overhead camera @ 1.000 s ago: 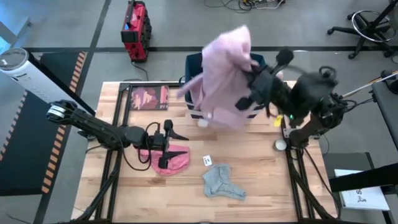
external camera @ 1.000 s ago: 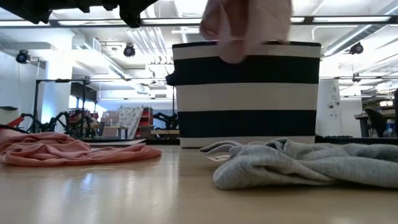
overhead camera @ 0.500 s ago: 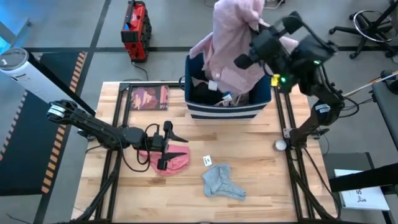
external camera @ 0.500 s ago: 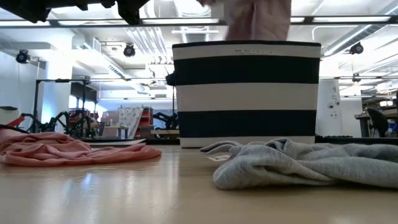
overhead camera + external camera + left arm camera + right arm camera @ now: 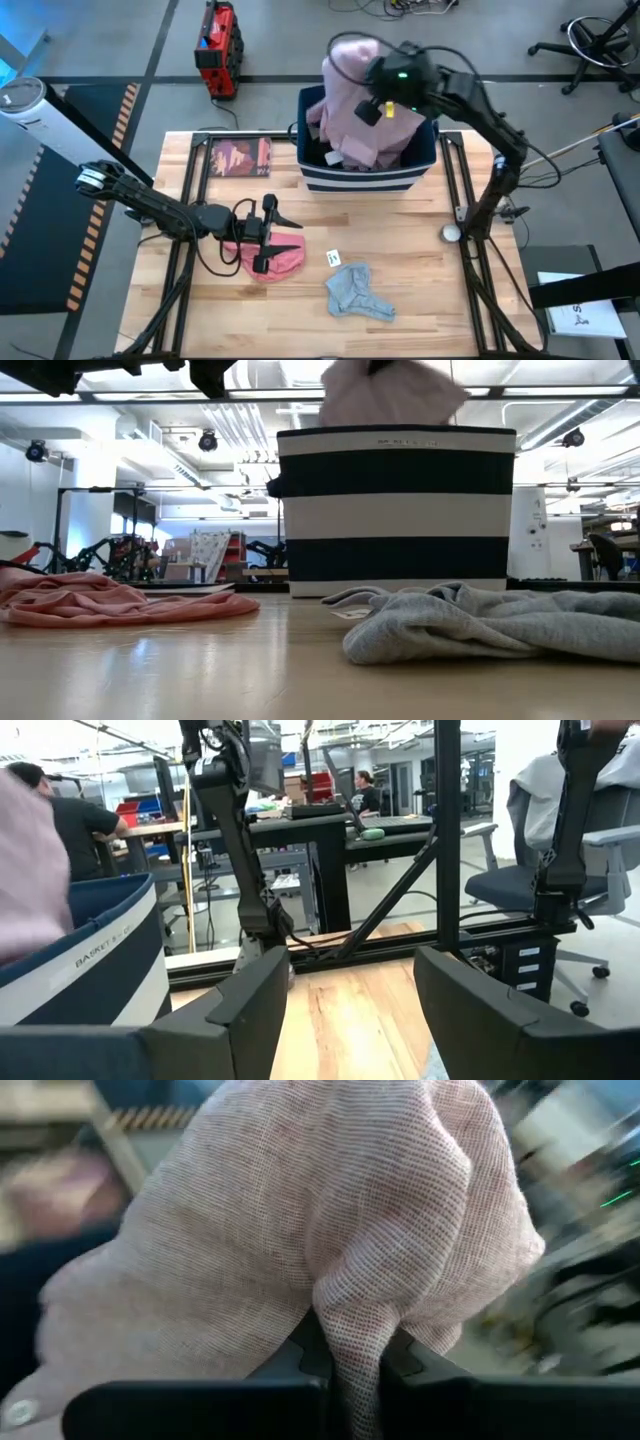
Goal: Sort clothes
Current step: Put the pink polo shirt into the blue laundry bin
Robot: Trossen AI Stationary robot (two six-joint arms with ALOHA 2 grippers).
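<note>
I am holding the right end effector [image 5: 350, 1365] clamped on the large mauve-pink garment [image 5: 358, 115] above the striped basket [image 5: 360, 178], the fabric draping into it. My left end effector [image 5: 272, 236] is hovering with fingers apart over the pink piece [image 5: 268, 260] on the surface [image 5: 400, 300]; the grey piece [image 5: 357, 292] is lying nearby.

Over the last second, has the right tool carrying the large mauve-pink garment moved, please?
Yes. The right tool has lowered the mauve-pink garment from above the striped basket into its opening.
</note>
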